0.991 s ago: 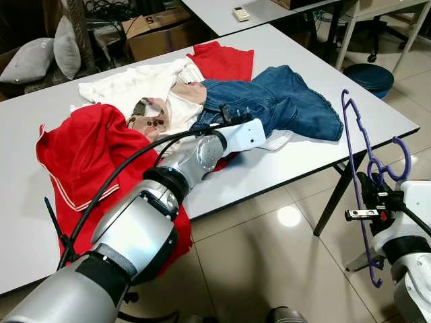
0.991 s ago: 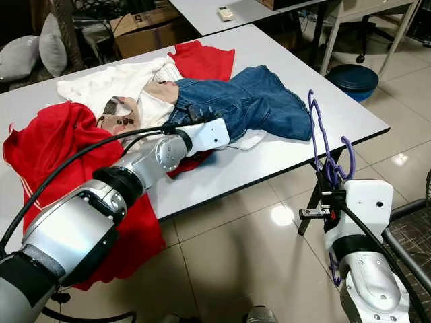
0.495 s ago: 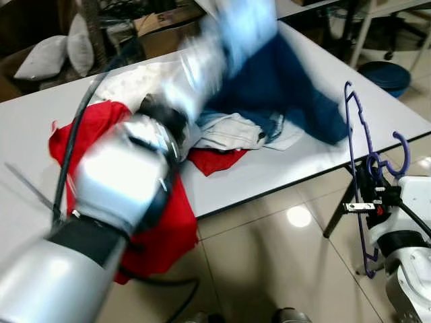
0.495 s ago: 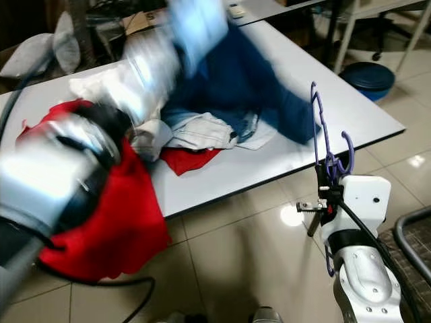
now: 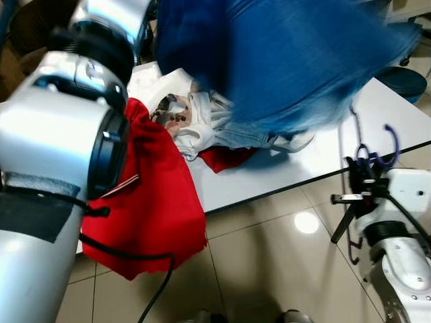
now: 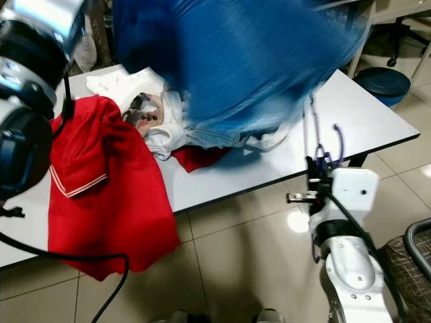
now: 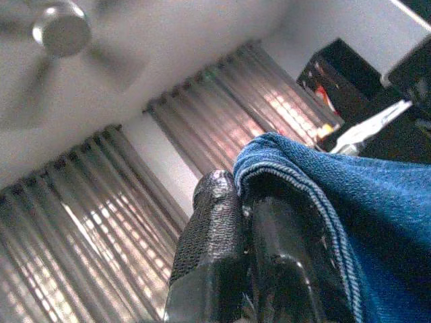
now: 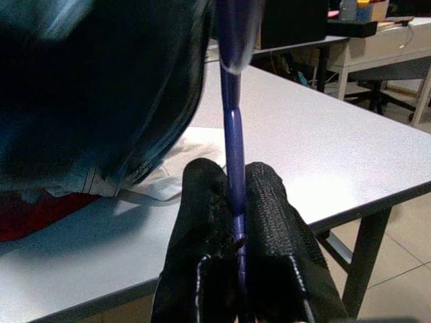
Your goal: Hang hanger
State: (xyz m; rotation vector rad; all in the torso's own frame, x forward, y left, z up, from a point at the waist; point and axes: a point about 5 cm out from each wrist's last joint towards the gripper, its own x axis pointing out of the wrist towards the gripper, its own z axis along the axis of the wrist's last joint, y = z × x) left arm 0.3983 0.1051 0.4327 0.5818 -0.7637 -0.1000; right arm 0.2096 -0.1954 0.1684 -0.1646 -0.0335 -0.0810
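Blue denim skirt [image 5: 283,60] lifted high above white table [image 5: 296,168], blurred, hem pinched between closed fingers of left gripper [image 7: 246,222]. Right gripper [image 8: 232,202] beside table's near edge, fingers clamped tight on thin purple hanger [image 8: 231,134]; hanger upright, hook [image 5: 377,145] rising just above gripper. Below raised skirt: red garment [image 6: 101,195] draped over table edge, white clothes [image 6: 158,124] heaped beside it.

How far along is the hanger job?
Done: both picks. The left gripper is shut on the blue denim skirt, lifted above the white table. The right gripper clamps the purple plastic hanger beside the table edge. Left: threading the skirt onto the hanger and hanging it; no rail in sight.
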